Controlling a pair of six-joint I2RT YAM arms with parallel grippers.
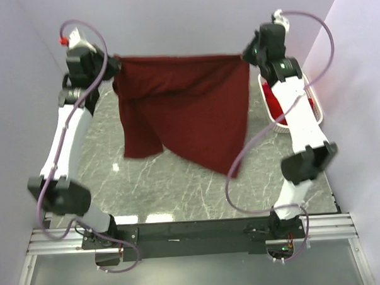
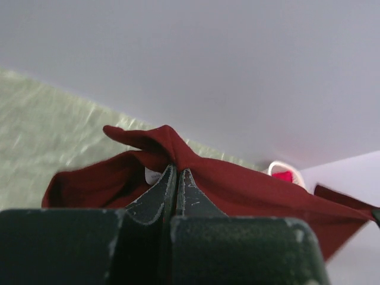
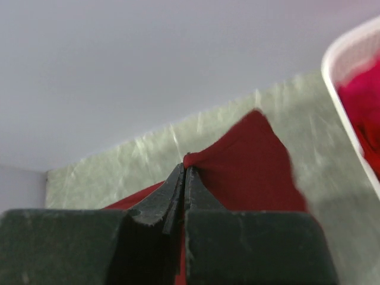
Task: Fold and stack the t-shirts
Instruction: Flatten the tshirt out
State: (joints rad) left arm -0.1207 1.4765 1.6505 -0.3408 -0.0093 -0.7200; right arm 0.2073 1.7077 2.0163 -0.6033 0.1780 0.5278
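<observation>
Maroon t-shirt hangs stretched between left hand and right hand, both clamping it.

You see a plain dark maroon t-shirt, brighter red shirts in a white basket, and a grey white-veined marble table.

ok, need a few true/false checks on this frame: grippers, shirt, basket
1. Left gripper and right gripper are each shut on the shirt. True.
2. The shirt lies flat on the table. False: it hangs stretched between the two grippers, raised over the table.
3. The basket is empty. False: red cloth lies in it.
4. The basket stands on the right arm's side. True.
</observation>
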